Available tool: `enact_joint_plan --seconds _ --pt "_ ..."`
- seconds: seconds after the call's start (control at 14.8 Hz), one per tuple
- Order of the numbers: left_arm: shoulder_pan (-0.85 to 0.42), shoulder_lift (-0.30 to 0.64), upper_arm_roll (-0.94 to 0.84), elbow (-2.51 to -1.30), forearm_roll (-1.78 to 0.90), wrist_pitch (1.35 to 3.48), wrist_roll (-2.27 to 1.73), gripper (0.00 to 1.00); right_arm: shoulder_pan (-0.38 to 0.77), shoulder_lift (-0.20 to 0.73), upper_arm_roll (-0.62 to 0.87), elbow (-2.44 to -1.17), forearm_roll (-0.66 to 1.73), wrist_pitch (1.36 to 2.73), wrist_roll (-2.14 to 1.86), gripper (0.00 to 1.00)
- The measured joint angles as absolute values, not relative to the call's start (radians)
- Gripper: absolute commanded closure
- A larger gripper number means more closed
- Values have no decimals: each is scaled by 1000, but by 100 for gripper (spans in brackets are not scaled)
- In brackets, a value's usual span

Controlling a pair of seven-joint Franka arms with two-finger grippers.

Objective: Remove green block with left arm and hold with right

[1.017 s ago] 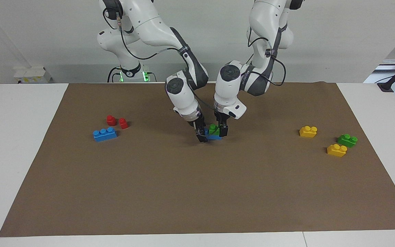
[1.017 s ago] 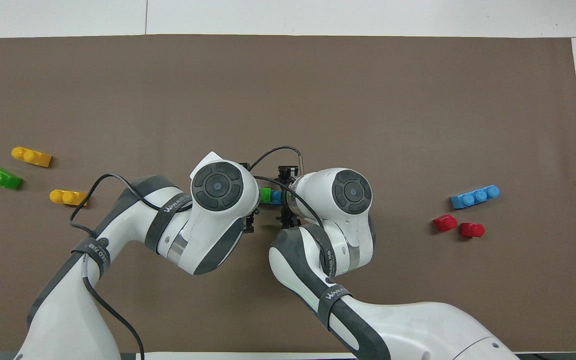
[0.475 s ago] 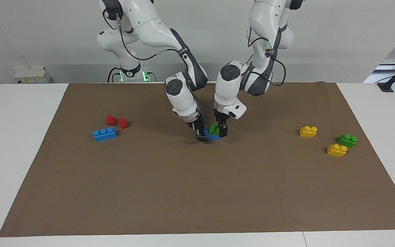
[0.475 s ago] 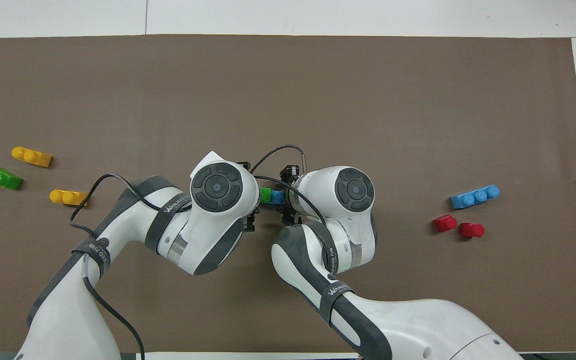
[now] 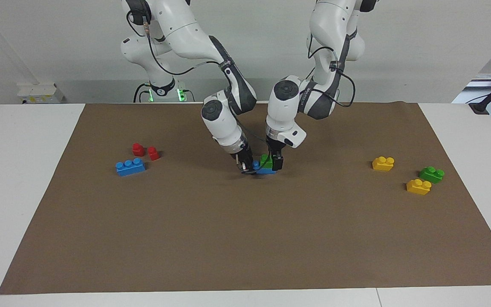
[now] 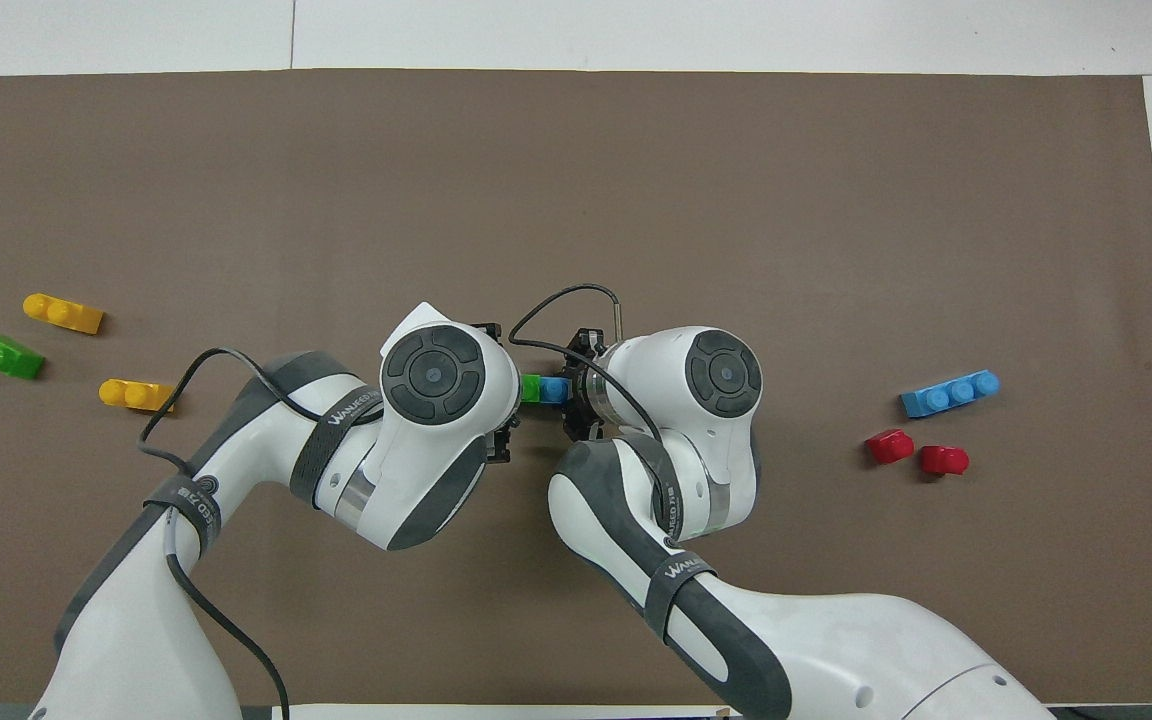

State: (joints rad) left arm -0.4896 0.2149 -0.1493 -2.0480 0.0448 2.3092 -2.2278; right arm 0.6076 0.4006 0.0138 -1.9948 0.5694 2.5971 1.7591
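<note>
At the centre of the facing frame, a glossy, studded green block point(image 5: 265, 160) is seen seated on a blue brick point(image 5: 266, 170) upon the matte brown mat point(image 5: 245, 238). The brick's end is clamped by the right hand point(image 5: 246, 169); the block is straddled by the open left hand point(image 5: 277, 164).

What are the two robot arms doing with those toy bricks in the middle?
They are working on a little stack in the middle of the brown mat: a green block sits on a blue brick. The right gripper has closed on the blue brick's end to steady it. The left gripper is open around the green block, not pulling yet. Other bricks lie loose toward both ends of the mat.
</note>
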Motion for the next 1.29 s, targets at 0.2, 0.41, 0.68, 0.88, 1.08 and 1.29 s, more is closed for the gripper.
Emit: enact_joint_plan --seconds 0.2,0.41,0.68,0.88,1.08,1.29 --pt "-490 215 -149 -2048 45 2313 -2228 77 607 401 14 -1995 575 2597 1759 100" --pt "-490 216 -149 -2049 46 2326 -2228 100 607 402 11 -1995 609 2597 1759 100" --pt "-490 219 -144 -2049 55 2350 -2222 100 607 402 11 -1996 609 2597 1748 100" --pt "-490 219 -144 -2049 56 2350 -2222 100 607 402 11 -1996 609 2597 1746 100" --pt "-490 217 -144 -2047 56 2345 -2222 100 607 402 11 -1994 609 2597 1745 100" --pt "-487 191 -143 -2039 55 2310 -2222 100 608 402 13 -1988 610 2598 1745 100"
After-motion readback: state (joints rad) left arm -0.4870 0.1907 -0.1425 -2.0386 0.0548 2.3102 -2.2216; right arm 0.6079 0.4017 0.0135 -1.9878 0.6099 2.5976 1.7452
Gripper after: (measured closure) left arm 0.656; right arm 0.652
